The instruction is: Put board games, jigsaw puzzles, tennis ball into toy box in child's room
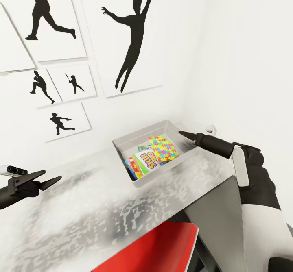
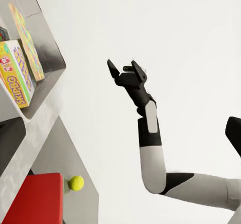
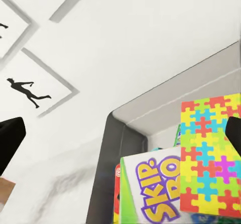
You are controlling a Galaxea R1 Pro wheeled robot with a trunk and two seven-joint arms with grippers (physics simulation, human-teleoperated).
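Toys fill the grey toy box (image 1: pixel 122 146), which sits on the white bench (image 1: pixel 81 207) near the corner of a white-walled room. Inside it, a jigsaw puzzle (image 1: pixel 162 148) with bright interlocking pieces leans over a Skip-Bo game box (image 1: pixel 147 161), with more colourful boxes (image 1: pixel 132 167) packed beside them. The tennis ball (image 2: pixel 76 182) lies low down beside the bench's grey side, next to a red chair seat (image 1: pixel 162 243). The right claw (image 1: pixel 183 134) hovers at the toy box's far rim; its fingers are spread and it grips nothing, as seen from the left wrist. The left claw (image 1: pixel 55 181) hangs over the bench well apart from the box, fingers parted and empty. Black baseball-player pictures (image 1: pixel 130 36) hang on the wall behind.
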